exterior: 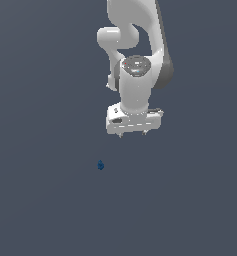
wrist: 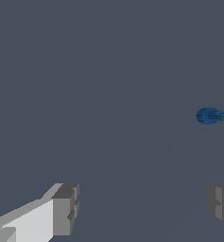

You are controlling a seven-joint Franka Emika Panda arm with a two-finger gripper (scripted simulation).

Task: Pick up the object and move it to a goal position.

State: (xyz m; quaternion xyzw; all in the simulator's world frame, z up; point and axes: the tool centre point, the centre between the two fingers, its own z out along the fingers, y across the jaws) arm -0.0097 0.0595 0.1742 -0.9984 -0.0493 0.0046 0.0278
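The object is a tiny dark-blue piece lying on the grey floor, below and toward the exterior view's left of my white gripper. The gripper hangs well above the floor, pointing down, its two short fingertips spread apart and holding nothing. In the wrist view the object shows as a blue elongated piece with a rounded end, partly cut off by the picture's edge. It lies off to one side of the gap between my fingers, not between them. My gripper is open.
A plain dark grey floor fills both views. The white arm rises behind the gripper. No goal marker shows.
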